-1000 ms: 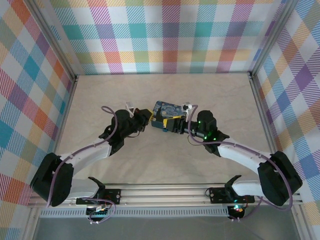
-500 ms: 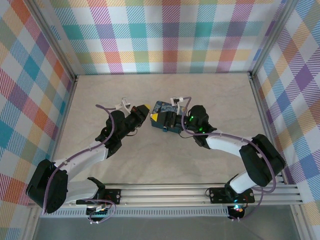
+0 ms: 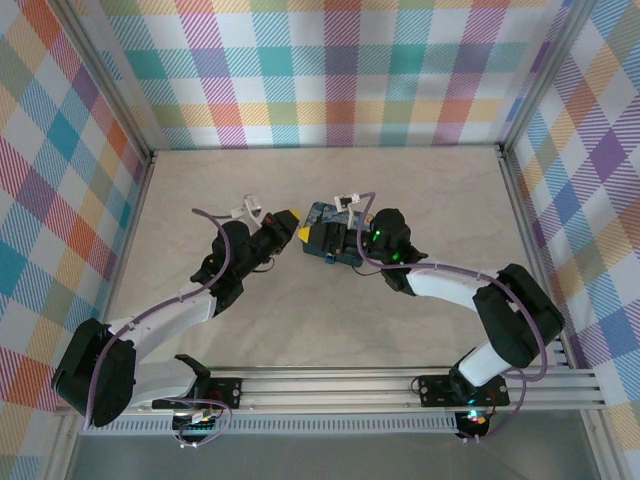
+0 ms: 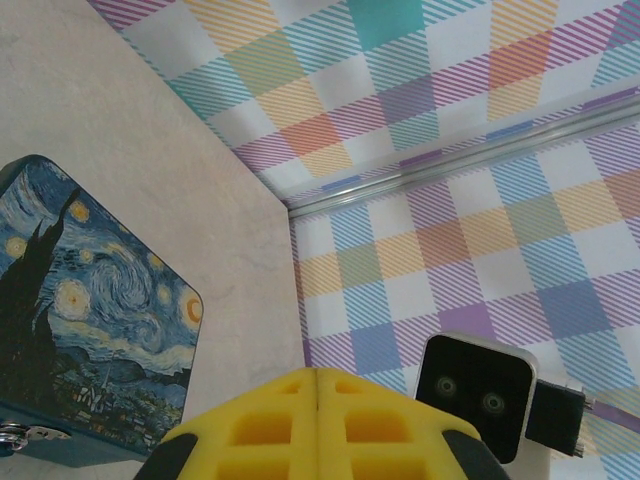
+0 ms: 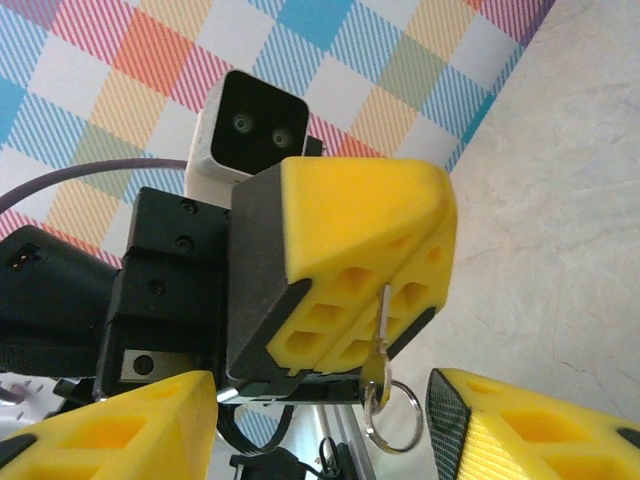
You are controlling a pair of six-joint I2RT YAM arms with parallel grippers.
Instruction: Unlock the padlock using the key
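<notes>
The key (image 5: 381, 320) is pinched by its blade in the seam of my left gripper (image 5: 390, 290), which is shut on it. The key's head and a split ring (image 5: 395, 415) hang below the fingers. My right gripper (image 5: 322, 425) is open, its yellow fingers (image 5: 110, 435) standing either side of the hanging ring, apart from it. From above, the left gripper (image 3: 298, 230) and right gripper (image 3: 322, 238) meet tip to tip at the left edge of the painted tin (image 3: 322, 213). The padlock shows at the tin's near edge. A small silvery piece (image 4: 12, 435) shows at the tin's near edge; I cannot tell what it is.
The night-sky tin (image 4: 80, 300) lies on the beige table (image 3: 200, 180) near the middle. Checked walls (image 3: 330, 70) close in the back and both sides. The right wrist's camera (image 4: 478, 393) sits close in front of the left gripper's fingers (image 4: 260, 430).
The right arm has swung left, bringing its gripper over the tin and up to the left gripper. The left gripper has shifted slightly back, still shut on the key.
</notes>
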